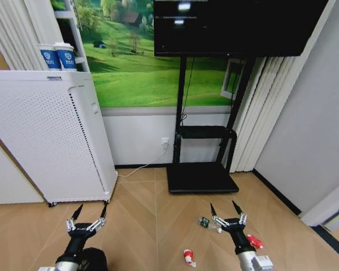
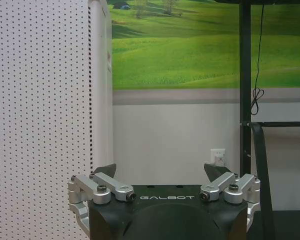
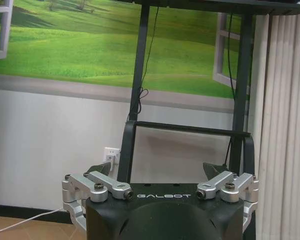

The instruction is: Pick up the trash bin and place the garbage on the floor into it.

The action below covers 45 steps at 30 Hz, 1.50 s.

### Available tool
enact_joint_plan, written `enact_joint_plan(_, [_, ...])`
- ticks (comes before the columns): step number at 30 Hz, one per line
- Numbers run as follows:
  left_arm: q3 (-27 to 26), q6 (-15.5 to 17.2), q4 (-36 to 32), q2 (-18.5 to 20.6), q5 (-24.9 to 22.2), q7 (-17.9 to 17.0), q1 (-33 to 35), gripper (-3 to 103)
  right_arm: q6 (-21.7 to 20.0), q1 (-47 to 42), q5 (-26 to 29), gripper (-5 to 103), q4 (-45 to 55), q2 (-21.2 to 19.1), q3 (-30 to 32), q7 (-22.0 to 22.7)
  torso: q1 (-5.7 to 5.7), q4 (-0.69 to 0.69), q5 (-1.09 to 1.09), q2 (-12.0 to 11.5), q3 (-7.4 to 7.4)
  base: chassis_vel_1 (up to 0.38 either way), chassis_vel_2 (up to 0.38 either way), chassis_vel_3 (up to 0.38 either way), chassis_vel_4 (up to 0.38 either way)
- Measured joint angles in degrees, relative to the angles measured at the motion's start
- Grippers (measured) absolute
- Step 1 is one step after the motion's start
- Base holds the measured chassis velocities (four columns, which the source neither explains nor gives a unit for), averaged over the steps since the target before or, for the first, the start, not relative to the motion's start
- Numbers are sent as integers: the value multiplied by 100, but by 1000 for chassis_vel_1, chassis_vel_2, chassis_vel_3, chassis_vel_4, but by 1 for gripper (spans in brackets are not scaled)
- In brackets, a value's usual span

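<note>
1. At the head view's lower left edge, the bin [image 1: 93, 259] shows as a dark round shape on the wood floor [image 1: 147, 226], just beside the left gripper [image 1: 90, 212]; its inside cannot be seen.
2. The left gripper hangs with fingers spread wide, holding nothing, in front of the white cabinet [image 1: 45, 135].
3. The right gripper [image 1: 226, 208] is likewise wide open and empty.
4. Garbage lies on the floor: a green scrap [image 1: 204, 222], a red-and-white scrap [image 1: 188, 256], a red scrap [image 1: 254, 242].
5. Two paper cups [image 1: 57, 56] stand on the cabinet.
</note>
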Motion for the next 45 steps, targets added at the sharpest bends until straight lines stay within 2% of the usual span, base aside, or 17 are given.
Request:
enact_joint_plan(3, [1, 0, 0, 0, 2, 0, 0, 99, -8, 7, -2, 100, -4, 6, -5, 49, -9, 0, 0, -26, -19, 0, 0, 0, 0])
enact_joint_plan(8, [1, 0, 0, 1, 7, 0, 6, 99, -23, 23, -28, 100, -37, 56, -60, 198, -45, 0, 0, -193, -149, 0, 0, 0, 0])
enact_joint_plan(20, [6, 0, -30, -5, 4, 0, 11, 99, -22, 22, -60, 100, -89, 73, -66, 251, -100, 0, 0, -434, -335, 0, 0, 0, 0])
enact_joint_plan(27, [5, -4, -30, -10, 7, -2, 14, 99, -13, 16, -63, 100, -127, 75, -80, 285, -137, 0, 0, -629, -493, 0, 0, 0, 0])
enact_joint_plan(36, [16, -26, -16, -26, 34, -1, 14, 99, -2, -5, -76, 100, -139, 72, -77, 290, -146, 0, 0, -798, -636, 0, 0, 0, 0])
enact_joint_plan(45, [-1, -32, -9, -32, 74, 75, 18, 99, 35, -29, -94, 100, -174, 108, -74, 292, -147, 0, 0, -1021, -860, 0, 0, 0, 0])
